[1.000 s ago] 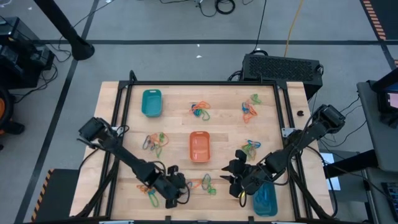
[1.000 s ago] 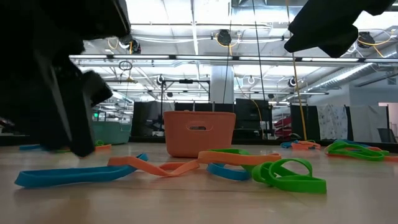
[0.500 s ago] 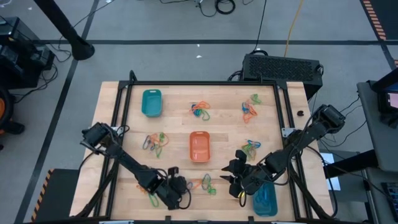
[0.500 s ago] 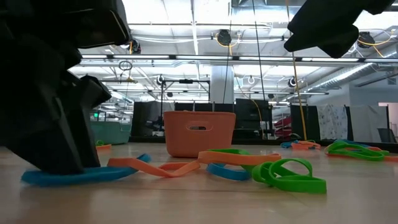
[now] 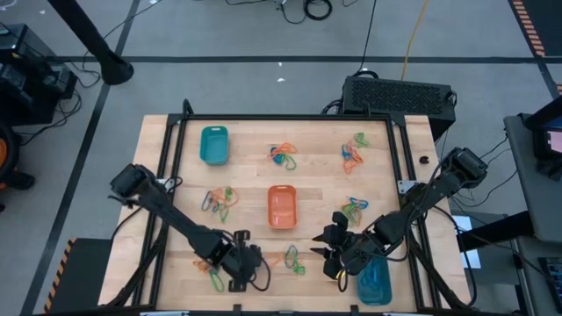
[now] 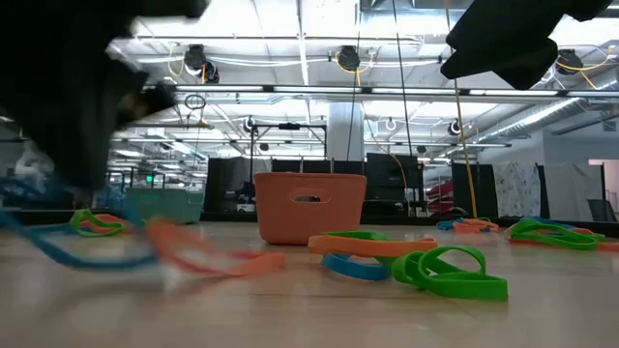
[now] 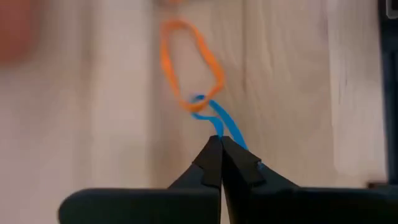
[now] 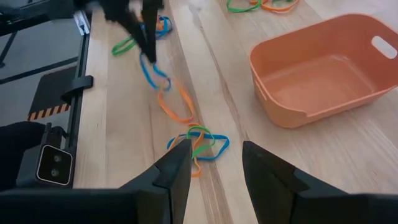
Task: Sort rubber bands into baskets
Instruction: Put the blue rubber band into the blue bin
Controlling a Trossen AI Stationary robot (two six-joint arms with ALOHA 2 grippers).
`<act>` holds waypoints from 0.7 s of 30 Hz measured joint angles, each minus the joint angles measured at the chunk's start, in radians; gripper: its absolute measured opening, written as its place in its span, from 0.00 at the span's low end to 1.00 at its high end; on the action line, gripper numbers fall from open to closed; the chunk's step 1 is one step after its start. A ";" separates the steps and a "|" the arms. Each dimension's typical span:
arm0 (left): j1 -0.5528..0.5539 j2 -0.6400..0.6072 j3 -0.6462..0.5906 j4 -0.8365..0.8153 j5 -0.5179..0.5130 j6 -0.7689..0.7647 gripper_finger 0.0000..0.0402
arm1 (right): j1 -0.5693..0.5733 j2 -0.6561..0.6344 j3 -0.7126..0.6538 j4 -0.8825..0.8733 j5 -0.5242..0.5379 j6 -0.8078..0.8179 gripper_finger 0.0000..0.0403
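My left gripper (image 7: 221,148) hovers near the table's front edge, left of centre (image 5: 249,263), shut on a blue rubber band (image 7: 219,122). An orange rubber band (image 7: 189,65) is caught in the blue band's lower end. My right gripper (image 8: 214,165) stands open above the table near the front right (image 5: 332,246), over a small tangle of bands (image 8: 198,142). The orange basket (image 5: 281,207) sits at the table's middle. One teal basket (image 5: 213,145) stands at the far left. Another teal basket (image 5: 374,281) sits by the front edge, under the right arm. My left gripper pinches one end of the blue rubber band (image 7: 217,132) between its two fingertips, coming steeply from above. The band hangs below the fingers, drawn out long (image 8: 149,70). Its lower end is hooked through the orange band (image 8: 176,99), which trails on the table.
Small heaps of orange, green and blue bands lie about the table: far middle (image 5: 281,156), far right (image 5: 354,151), left of the orange basket (image 5: 218,202), right of it (image 5: 354,208), and at the front (image 5: 293,259). A raised frame (image 5: 167,167) borders the table.
My left gripper has come down on the blue band, shut on it and risen. The band's held end is lifted clear of the table, and the orange band caught in it is dragged along.
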 joint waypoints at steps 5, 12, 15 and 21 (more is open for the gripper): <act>0.031 0.001 0.149 -0.243 0.053 0.055 0.00 | 0.000 0.000 0.000 0.010 0.000 -0.002 0.33; 0.050 -0.001 0.259 -0.302 -0.004 0.134 0.00 | -0.001 0.003 0.000 0.136 0.044 -0.103 0.33; 0.047 -0.002 0.267 -0.210 -0.065 0.189 0.00 | -0.002 0.027 0.000 0.259 0.088 -0.208 0.33; 0.049 -0.001 0.266 -0.051 -0.182 0.284 0.00 | -0.010 0.100 0.000 0.437 0.074 -0.314 0.33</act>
